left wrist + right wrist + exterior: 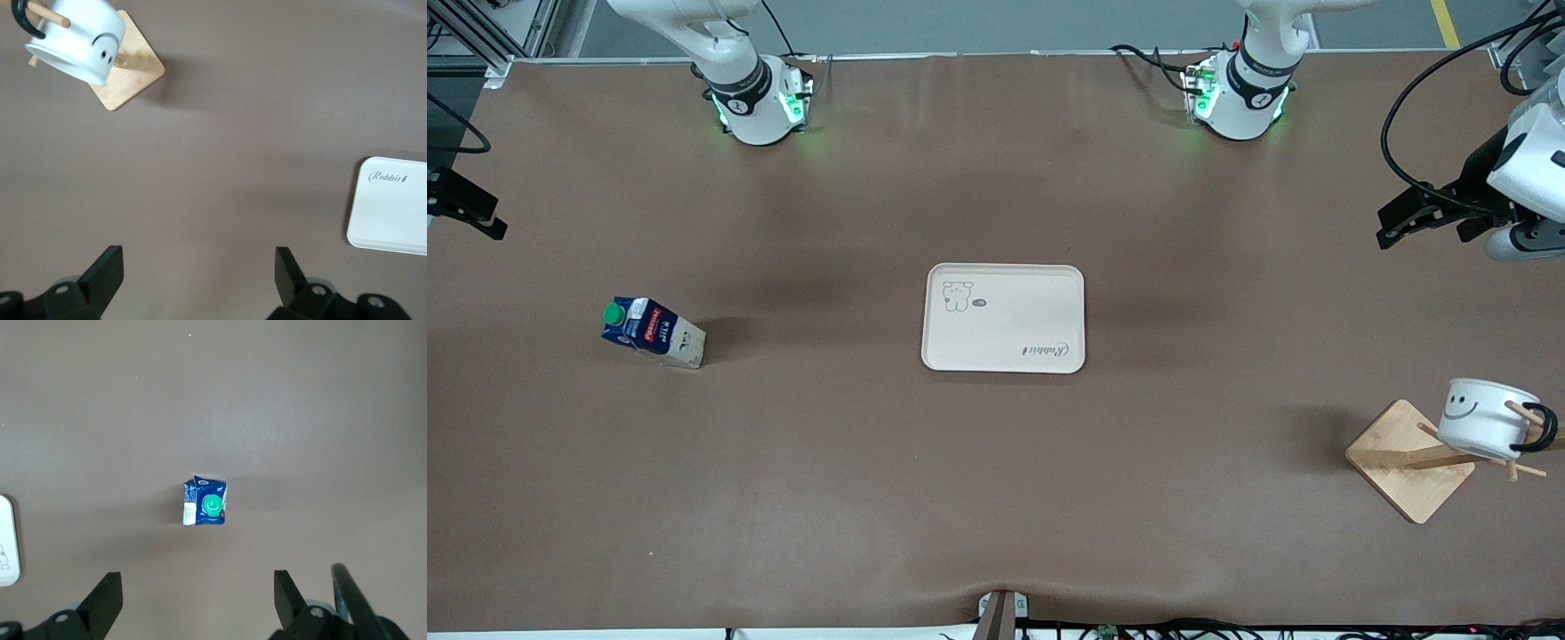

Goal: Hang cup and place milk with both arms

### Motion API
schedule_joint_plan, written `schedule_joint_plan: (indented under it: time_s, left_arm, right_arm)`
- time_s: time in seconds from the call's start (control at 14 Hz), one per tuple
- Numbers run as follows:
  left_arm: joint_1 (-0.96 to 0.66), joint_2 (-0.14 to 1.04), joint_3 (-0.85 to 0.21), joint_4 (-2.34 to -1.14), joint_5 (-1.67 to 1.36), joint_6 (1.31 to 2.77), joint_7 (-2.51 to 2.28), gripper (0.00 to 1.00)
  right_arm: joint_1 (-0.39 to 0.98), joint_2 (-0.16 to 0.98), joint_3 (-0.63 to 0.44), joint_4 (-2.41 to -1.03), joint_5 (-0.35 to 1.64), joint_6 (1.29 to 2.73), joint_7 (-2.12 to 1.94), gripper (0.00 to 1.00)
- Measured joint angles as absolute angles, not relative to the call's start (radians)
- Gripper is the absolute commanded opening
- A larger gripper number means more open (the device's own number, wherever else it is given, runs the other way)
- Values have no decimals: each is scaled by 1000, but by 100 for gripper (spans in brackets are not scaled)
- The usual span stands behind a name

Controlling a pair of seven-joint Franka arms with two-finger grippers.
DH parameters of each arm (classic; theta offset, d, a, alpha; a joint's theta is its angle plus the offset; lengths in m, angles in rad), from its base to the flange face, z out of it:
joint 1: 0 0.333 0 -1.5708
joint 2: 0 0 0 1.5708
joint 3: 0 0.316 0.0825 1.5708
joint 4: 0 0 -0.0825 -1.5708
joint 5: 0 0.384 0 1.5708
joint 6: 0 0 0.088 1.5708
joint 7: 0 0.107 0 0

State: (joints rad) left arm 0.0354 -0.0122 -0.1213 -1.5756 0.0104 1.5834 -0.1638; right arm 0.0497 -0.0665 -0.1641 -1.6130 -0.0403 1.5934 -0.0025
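The white smiley cup (1483, 416) hangs by its black handle on a peg of a wooden rack (1407, 460) near the left arm's end of the table; it also shows in the left wrist view (75, 39). The dark-blue milk carton (652, 331) with a green cap stands on the table toward the right arm's end, and shows in the right wrist view (205, 501). My left gripper (1394, 226) (199, 257) is open and empty, up over the table's end, apart from the cup. My right gripper (482, 218) (198, 577) is open and empty, high over the table near the milk.
A cream tray (1003, 317) with a bear drawing lies at the table's middle; its edge shows in the left wrist view (390, 207) and the right wrist view (7, 543). The rack's square base (130, 73) sits flat on the brown table.
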Motion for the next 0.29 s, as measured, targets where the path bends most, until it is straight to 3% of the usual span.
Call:
schedule_joint_plan:
  time_s: [0.29]
  left_arm:
    - [34, -12, -119, -1557, 26, 1568, -163, 100]
  right_arm:
    - [58, -67, -163, -1605, -40, 1591, 45, 100]
